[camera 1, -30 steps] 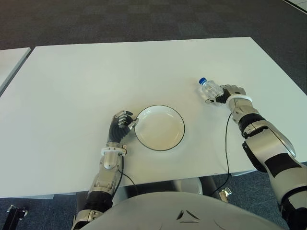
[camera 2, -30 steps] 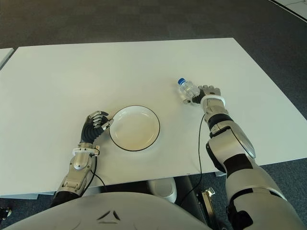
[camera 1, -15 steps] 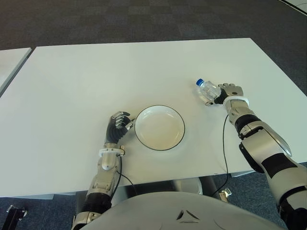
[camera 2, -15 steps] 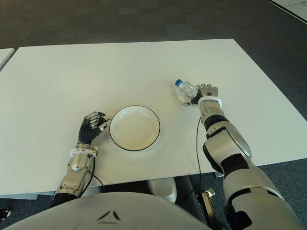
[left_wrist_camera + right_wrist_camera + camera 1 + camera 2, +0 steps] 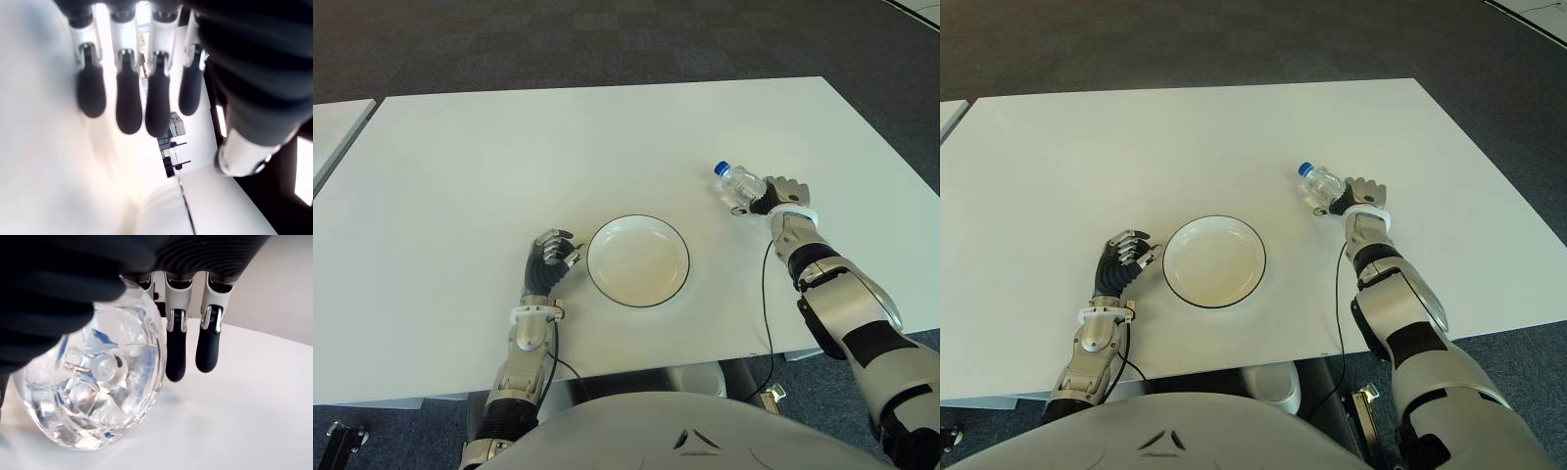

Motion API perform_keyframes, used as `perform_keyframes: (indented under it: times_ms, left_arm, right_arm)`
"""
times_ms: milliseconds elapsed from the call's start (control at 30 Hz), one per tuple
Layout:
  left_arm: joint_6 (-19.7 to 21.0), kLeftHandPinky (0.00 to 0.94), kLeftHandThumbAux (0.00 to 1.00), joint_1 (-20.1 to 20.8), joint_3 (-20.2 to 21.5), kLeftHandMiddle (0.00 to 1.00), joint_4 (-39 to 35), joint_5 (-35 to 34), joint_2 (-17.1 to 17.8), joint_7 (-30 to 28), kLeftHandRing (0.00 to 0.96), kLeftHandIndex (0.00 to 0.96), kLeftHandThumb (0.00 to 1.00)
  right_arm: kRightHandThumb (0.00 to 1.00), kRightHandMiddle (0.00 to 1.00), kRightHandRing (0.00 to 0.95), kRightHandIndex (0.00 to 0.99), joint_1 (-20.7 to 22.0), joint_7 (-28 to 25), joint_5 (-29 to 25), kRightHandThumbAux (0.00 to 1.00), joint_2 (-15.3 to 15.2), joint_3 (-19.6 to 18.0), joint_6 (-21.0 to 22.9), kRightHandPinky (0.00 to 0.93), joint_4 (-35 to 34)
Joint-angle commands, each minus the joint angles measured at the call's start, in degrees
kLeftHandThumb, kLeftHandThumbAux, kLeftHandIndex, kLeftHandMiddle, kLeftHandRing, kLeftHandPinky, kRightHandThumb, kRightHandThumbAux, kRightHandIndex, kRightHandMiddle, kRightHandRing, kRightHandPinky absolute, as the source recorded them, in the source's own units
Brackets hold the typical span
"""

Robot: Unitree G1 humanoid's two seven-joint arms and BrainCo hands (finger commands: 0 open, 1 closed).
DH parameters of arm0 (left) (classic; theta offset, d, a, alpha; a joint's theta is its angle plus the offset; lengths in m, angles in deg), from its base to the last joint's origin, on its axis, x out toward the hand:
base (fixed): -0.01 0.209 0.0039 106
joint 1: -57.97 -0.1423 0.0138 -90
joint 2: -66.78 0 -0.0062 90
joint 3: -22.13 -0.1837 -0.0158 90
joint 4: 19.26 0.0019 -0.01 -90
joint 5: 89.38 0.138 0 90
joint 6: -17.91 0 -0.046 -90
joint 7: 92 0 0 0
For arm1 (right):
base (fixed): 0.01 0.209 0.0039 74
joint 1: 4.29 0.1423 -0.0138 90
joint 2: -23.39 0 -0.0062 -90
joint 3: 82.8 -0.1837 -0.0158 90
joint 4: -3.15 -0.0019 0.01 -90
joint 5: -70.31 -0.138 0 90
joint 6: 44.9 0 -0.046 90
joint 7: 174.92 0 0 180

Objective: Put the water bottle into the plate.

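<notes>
Over the last sec the left hand (image 5: 551, 259) has backed off the plate (image 5: 638, 260). Its fingertips were at the rim, now there's a gap, and the hand sits just beside the plate on the robot's left, fingers curled, holding nothing. Plate itself hasn't shifted as far as I can tell.

Right hand (image 5: 773, 194) has pulled in slightly toward the robot and a touch toward the plate, bringing the water bottle (image 5: 737, 183) with it. Bottle is tipped over, blue cap pointing away from the hand toward the far side of the surface (image 5: 509, 147). In the right wrist view the thumb wraps over the clear body (image 5: 93, 387) while two fingers (image 5: 175, 352) hang straight down beyond it, not on it. So prob a partial grip, thumb and palm side. Can't tell if the bottle is lifted or only dragged; its base looks on or v. near the surface.

What it means: plate no longer steadied, carry not begun, right hand still closing on the bottle. Bottle is well apart from the plate, off to the robot's right.

Containers: plate empty, white w/ dark rim. Bottle has some water in it, cap on.
</notes>
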Motion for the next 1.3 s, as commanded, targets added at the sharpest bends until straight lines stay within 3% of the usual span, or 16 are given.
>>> perform_keyframes:
  times_ms: [33,333,667,900,967,1067,1200,1300]
  left_arm:
    - [0.76,0.556,0.719,-0.49,0.31,0.565,-0.12,0.57,-0.15,1.17,0.580,0.427,0.703]
    - [1.58,0.546,0.719,-0.68,0.97,0.567,-0.49,-0.96,-0.92,1.48,0.568,0.427,0.698]
    - [1.94,0.555,0.718,-0.80,1.99,0.575,-0.81,-1.49,-1.75,2.08,0.568,0.429,0.697]
    - [2.22,0.577,0.718,-1.23,2.38,0.583,-1.62,-1.52,-1.90,2.12,0.582,0.429,0.698]
    - [2.59,0.580,0.718,-1.35,2.54,0.588,-1.90,-1.54,-1.80,2.11,0.586,0.429,0.698]
    - [2.83,0.583,0.718,-1.37,2.60,0.591,-2.03,-1.52,-1.78,2.11,0.589,0.429,0.698]
    - [3.95,0.590,0.718,-1.53,2.96,0.598,-2.85,-2.08,-1.97,1.91,0.595,0.429,0.699]
    - [4.28,0.596,0.719,-1.63,3.03,0.601,-3.36,-2.21,-1.94,1.73,0.599,0.428,0.699]
  right_arm:
    - [0.704,0.725,0.720,0.435,-3.80,-0.55,-0.63,0.720,2.59,-0.31,-0.29,0.774,1.61]
    - [0.698,0.781,0.771,0.438,-3.48,0.59,-2.49,0.726,2.91,-2.82,-1.31,0.798,1.34]
    - [0.696,0.831,0.815,0.437,-3.04,3.22,-5.66,0.729,2.25,-6.93,-6.53,0.829,1.36]
    - [0.698,0.855,0.843,0.437,-1.24,5.86,-11.56,0.729,4.30,-13.09,-9.51,0.854,-0.48]
    - [0.699,0.860,0.850,0.438,-0.79,5.29,-14.44,0.729,4.73,-15.94,-10.93,0.856,-1.02]
    - [0.699,0.862,0.853,0.438,-0.78,4.86,-15.56,0.729,4.75,-17.06,-11.62,0.857,-1.06]
    - [0.700,0.861,0.858,0.438,-0.33,0.46,-19.59,0.728,4.23,-20.94,-17.36,0.858,-1.06]
    - [0.700,0.855,0.860,0.438,0.67,-0.52,-20.35,0.728,4.47,-21.67,-19.07,0.857,-1.75]
